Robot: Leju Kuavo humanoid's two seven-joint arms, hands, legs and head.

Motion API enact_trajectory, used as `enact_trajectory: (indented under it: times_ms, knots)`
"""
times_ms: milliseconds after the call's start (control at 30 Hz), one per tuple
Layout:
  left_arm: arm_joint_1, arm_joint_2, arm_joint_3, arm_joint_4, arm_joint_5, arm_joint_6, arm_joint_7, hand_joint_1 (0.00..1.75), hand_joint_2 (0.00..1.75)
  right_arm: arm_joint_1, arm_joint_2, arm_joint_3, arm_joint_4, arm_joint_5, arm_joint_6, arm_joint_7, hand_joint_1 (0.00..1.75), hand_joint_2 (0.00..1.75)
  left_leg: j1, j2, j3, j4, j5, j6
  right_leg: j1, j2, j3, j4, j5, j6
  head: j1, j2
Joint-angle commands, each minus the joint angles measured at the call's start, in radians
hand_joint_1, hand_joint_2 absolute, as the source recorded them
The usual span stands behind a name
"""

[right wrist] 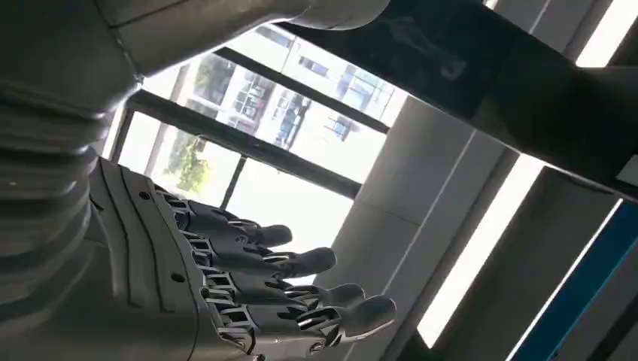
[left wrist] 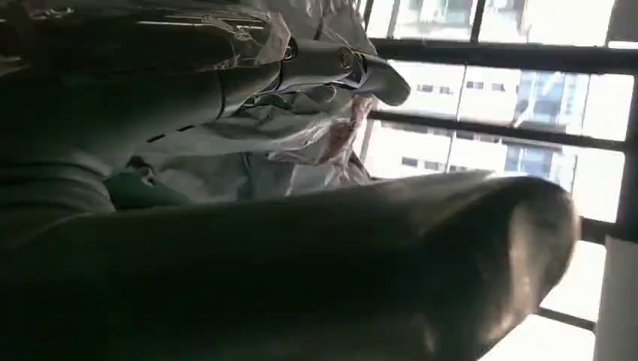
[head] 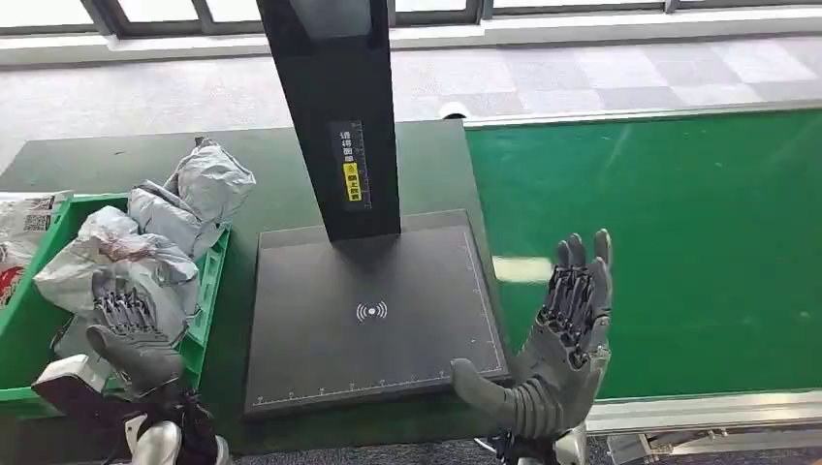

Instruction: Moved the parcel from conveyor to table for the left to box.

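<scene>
Green conveyor belt (head: 679,252) lies bare to my right, no parcel on it that I can see | black scanner plate (head: 373,310) free as the set-down spot, its upright post (head: 334,107) crowding the far edge | green bin (head: 208,291) heaped with grey parcels (head: 145,262) | right hand (head: 567,339) spread, holding nothing, poised between plate and belt | left hand (head: 131,329) is fingers-up at the near side of the heap; grip unclear.

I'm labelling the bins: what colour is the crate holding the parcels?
Green; the crate shows best in the head view.
</scene>
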Motion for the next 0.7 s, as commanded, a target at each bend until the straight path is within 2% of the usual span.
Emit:
enact_trajectory:
  times_ms: [33, 133, 467, 700]
  knots:
    - [0.045, -0.024, -0.079, -0.185, 0.061, -0.241, 0.005, 0.00, 0.00, 0.014, -0.022, -0.065, -0.002, -0.036, 0.002, 0.000, 0.00, 1.75, 0.001, -0.001, -0.002, 0.000, 0.000, 0.000, 0.001, -0.002, -0.001, -0.001, 0.001, 0.000, 0.000, 0.000]
    - [0.050, -0.039, -0.056, -0.175, 0.085, -0.323, 0.005, 0.00, 0.00, 0.035, -0.025, -0.067, -0.008, -0.022, 0.002, 0.000, 0.00, 1.75, 0.001, -0.001, -0.001, -0.001, 0.000, 0.001, 0.001, -0.001, 0.000, -0.002, 0.001, 0.000, 0.000, 0.000]
    - [0.048, -0.038, -0.051, -0.171, 0.088, -0.341, 0.005, 0.00, 0.00, 0.036, -0.025, -0.067, -0.011, -0.021, 0.002, 0.000, 0.00, 1.75, 0.000, 0.000, 0.000, 0.000, 0.000, 0.001, 0.001, 0.000, 0.000, -0.001, 0.000, 0.000, 0.000, 0.000]
    - [0.048, -0.040, -0.086, -0.212, 0.062, -0.376, 0.005, 0.00, 0.00, 0.074, -0.011, -0.075, -0.106, -0.010, 0.002, 0.000, 0.00, 1.75, 0.000, -0.002, -0.002, 0.000, -0.001, 0.001, 0.000, -0.002, -0.001, -0.001, 0.000, 0.000, 0.000, 0.000]
